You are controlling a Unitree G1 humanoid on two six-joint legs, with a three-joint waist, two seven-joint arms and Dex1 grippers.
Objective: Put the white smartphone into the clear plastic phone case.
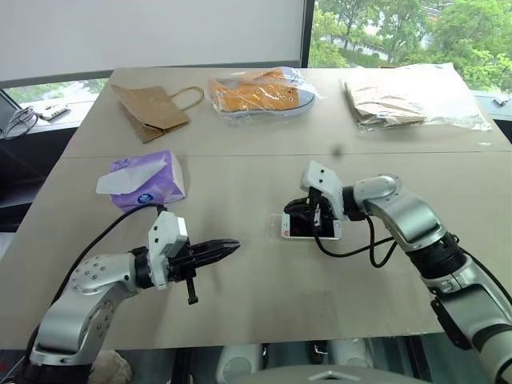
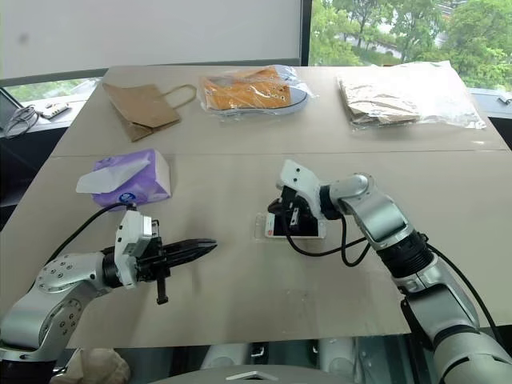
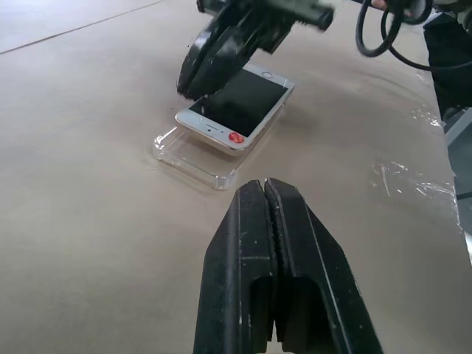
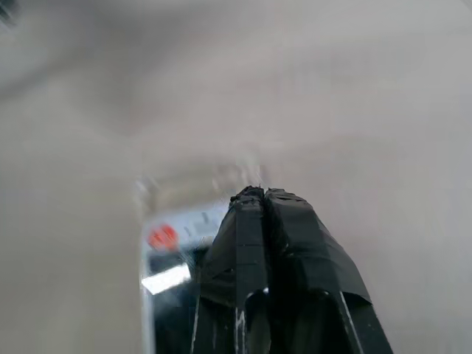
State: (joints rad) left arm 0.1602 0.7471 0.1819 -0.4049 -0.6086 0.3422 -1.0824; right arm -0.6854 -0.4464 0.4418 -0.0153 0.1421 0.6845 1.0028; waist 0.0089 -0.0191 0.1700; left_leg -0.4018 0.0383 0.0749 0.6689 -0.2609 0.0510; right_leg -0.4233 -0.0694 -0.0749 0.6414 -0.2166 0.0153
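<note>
The white smartphone (image 3: 240, 107) lies screen up on the table, resting slanted on the clear plastic phone case (image 3: 188, 151). One end of the phone is raised on the case's rim and a red dot marks that end. My right gripper (image 1: 298, 210) is shut, and its tips are just above the phone's long edge; it holds nothing. In its own wrist view the right gripper (image 4: 254, 195) points over the phone's red-dot end. My left gripper (image 1: 232, 246) hovers shut and empty to the left of the phone, pointing at it, a short way off.
A purple tissue pack (image 1: 144, 180) sits behind my left arm. At the back of the table lie a brown paper bag (image 1: 152, 108), an orange item in a clear bag (image 1: 260, 92) and brown items in a clear bag (image 1: 408, 100). A black cable (image 1: 352, 252) loops beside the phone.
</note>
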